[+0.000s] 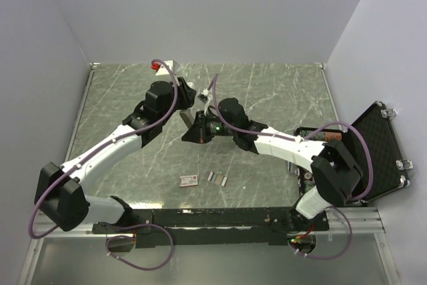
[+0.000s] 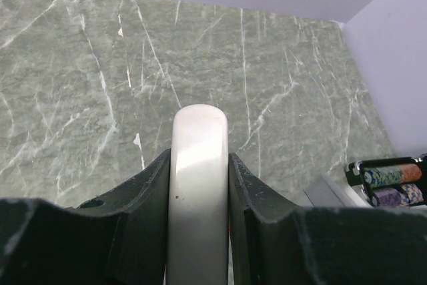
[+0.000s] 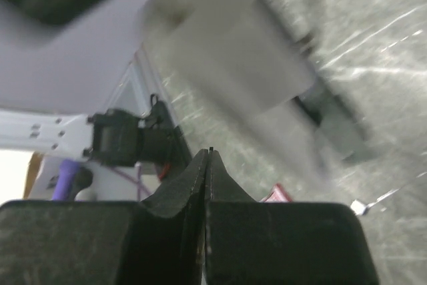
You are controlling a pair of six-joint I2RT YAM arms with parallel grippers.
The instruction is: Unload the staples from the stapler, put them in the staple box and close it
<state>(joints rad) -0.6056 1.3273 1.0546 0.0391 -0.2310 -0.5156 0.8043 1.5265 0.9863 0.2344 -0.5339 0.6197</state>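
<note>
In the left wrist view, the left claw [image 2: 199,165] is clamped on the stapler [image 2: 199,135], its pale underside standing up between the fingers above the table [image 2: 80,65].

In the right wrist view, the right claw [image 3: 208,165] is pressed closed with nothing visible between its fingers (the stapler is only a blur above it).

From the top, the stapler is held up over the middle of the table. A few staples [image 1: 217,178] lie near the near edge beside a red-and-white box [image 1: 189,179]. Unloading looks partly done at least, but I cannot tell whether more remain inside.
</note>
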